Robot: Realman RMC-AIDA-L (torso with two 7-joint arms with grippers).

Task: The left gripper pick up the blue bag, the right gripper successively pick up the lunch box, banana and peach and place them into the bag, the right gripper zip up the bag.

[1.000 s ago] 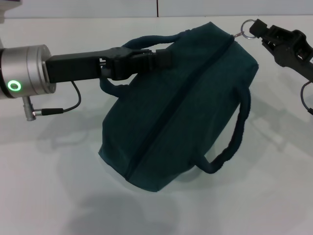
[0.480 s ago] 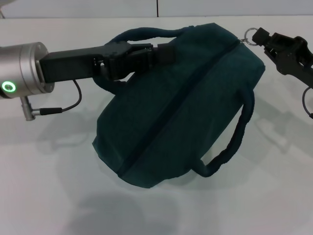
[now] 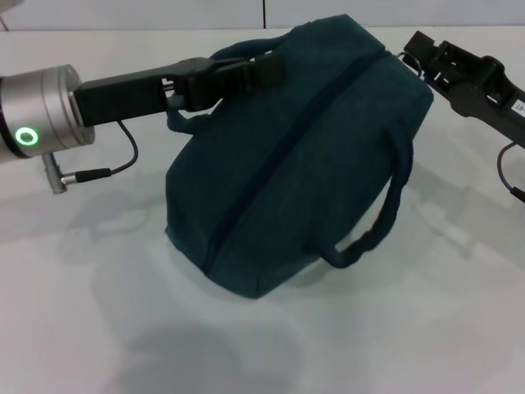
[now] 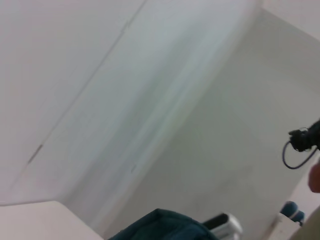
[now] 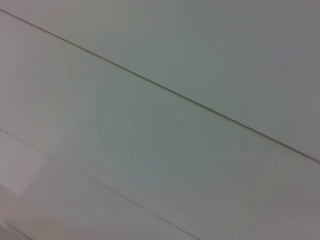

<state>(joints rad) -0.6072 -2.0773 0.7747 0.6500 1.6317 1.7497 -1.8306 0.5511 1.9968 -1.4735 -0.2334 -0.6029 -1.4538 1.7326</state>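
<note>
The blue bag (image 3: 287, 172) is tilted in the middle of the head view, its zip line running closed from the far right end to the near left end. My left gripper (image 3: 264, 71) is shut on the bag's body by the far handle (image 3: 184, 121) and holds that side up. The near handle (image 3: 385, 209) hangs loose. My right gripper (image 3: 415, 54) is at the bag's far right end, starting to open at the zip pull, which its fingers mostly hide. A strip of the bag's fabric (image 4: 160, 227) shows in the left wrist view. Lunch box, banana and peach are out of view.
White table (image 3: 98, 312) surrounds the bag, its back edge meeting a wall (image 3: 164, 12). The left arm's thin cable (image 3: 123, 160) hangs under its silver wrist. The right wrist view shows only plain pale surface.
The bag has been lifted and pushed farther back, and its body now stands steeper. The right gripper has barely moved, but the ring pull now shows only in part.
</note>
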